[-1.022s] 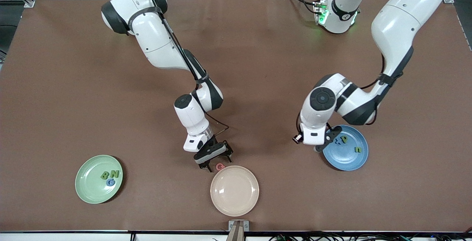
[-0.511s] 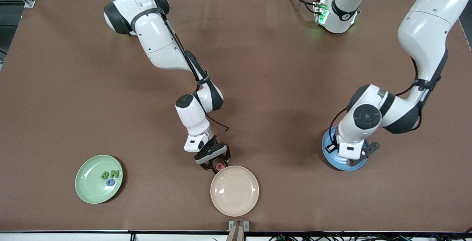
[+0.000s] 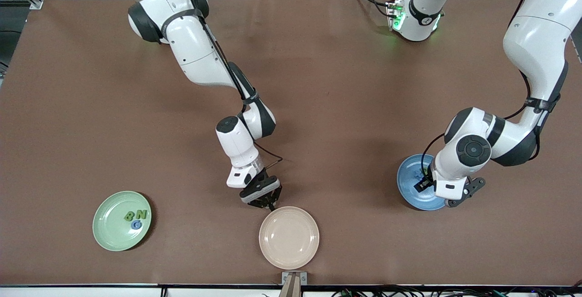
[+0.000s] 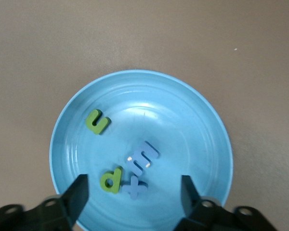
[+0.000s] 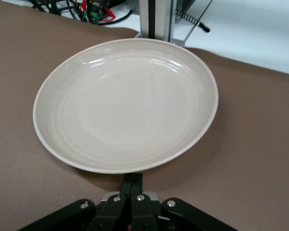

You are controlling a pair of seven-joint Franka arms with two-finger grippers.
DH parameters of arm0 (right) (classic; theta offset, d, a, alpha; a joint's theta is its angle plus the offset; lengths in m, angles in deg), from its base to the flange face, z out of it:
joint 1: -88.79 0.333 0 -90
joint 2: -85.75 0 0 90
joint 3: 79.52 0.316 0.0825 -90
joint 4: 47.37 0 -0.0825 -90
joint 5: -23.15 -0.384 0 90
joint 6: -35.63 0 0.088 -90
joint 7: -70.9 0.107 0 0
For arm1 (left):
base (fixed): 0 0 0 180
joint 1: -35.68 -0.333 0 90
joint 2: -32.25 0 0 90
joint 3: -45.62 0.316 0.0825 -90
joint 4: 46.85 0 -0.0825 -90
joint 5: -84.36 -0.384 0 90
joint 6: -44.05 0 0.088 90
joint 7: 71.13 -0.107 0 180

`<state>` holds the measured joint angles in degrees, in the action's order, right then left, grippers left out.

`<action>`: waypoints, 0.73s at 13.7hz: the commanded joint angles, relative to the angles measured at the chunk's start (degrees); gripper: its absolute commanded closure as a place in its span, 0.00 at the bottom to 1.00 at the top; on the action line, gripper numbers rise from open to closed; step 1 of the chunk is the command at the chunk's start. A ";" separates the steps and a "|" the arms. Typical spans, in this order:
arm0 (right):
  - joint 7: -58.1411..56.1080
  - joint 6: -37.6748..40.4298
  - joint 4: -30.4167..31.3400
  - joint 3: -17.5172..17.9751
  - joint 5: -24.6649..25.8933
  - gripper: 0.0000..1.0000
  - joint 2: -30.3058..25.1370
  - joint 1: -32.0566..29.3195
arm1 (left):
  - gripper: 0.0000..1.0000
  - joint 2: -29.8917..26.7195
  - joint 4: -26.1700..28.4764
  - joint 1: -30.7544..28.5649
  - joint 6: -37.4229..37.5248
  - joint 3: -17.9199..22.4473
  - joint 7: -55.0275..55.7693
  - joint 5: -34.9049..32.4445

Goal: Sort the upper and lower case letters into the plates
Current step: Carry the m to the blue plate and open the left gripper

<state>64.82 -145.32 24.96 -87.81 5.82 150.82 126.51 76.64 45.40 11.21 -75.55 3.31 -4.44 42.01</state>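
Letters n (image 4: 97, 121), p (image 4: 111, 179), m (image 4: 142, 157), x (image 4: 135, 186) in blue plate (image 3: 406, 181) | B, N, G in green plate (image 3: 105, 233) | left gripper (image 4: 135, 202) spread above blue plate | right gripper (image 3: 272, 206) closed beside cream plate (image 3: 289, 238); red letter unseen

**Brown counter** (image 3: 345, 83): the upper half and centre of the frame are bare, crossed overhead only by the white right arm (image 3: 195, 56) and the white left arm (image 3: 536, 37).

Three obstacles stand well apart along the lower part, with open lanes between them:

- **Toward the right arm's end:** a pale green round plate (image 3: 107, 238) carrying three letter pieces (image 3: 136, 218).
- **Bottom centre:** a cream-pink round plate (image 3: 289, 238). The right tool (image 3: 268, 203), fingers together, sits low just at its rim.
- **Toward the left arm's end:** a blue round plate (image 3: 409, 183). The left tool (image 4: 134, 185), fingers spread, hangs over this plate, which holds four letter pieces (image 4: 143, 156).
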 commanded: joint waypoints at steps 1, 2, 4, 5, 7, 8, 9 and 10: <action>-1.39 0.68 0.35 0.11 0.18 0.99 -1.44 -2.21 | 0.00 -2.28 -1.89 -0.22 4.97 -2.59 -1.56 1.05; -1.30 0.68 0.35 0.12 0.19 0.99 -1.53 -2.31 | 0.00 -2.29 -3.82 -0.75 7.25 -4.34 -1.83 1.05; -0.78 0.77 0.44 0.46 -0.34 0.91 -1.61 -2.05 | 0.00 -2.29 -7.33 -2.76 11.91 -8.99 -5.32 1.05; -0.25 0.95 0.53 0.47 -0.43 0.70 -1.61 -1.78 | 0.00 -2.29 -8.48 -4.17 13.32 -11.02 -7.43 1.13; 1.85 1.12 0.79 0.47 -0.52 0.43 -1.70 -1.52 | 0.00 -2.29 -8.58 -7.07 14.13 -14.19 -10.08 2.18; 3.69 1.65 0.88 0.47 -0.52 0.36 -1.79 -1.34 | 0.00 -2.29 -8.58 -8.56 14.13 -15.59 -10.52 2.97; 5.19 3.39 1.06 0.55 -0.52 0.31 -2.40 -1.08 | 0.00 -2.29 -8.50 -9.45 14.13 -16.13 -10.62 3.33; 6.16 6.02 1.14 0.55 -0.52 0.30 -3.36 -0.73 | 0.00 -2.29 -8.41 -9.63 14.91 -16.31 -10.62 3.50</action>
<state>68.66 -142.96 24.41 -87.63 5.84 150.34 125.27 74.33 36.88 2.84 -62.12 -11.69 -13.92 44.38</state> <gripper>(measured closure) 0.463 0.000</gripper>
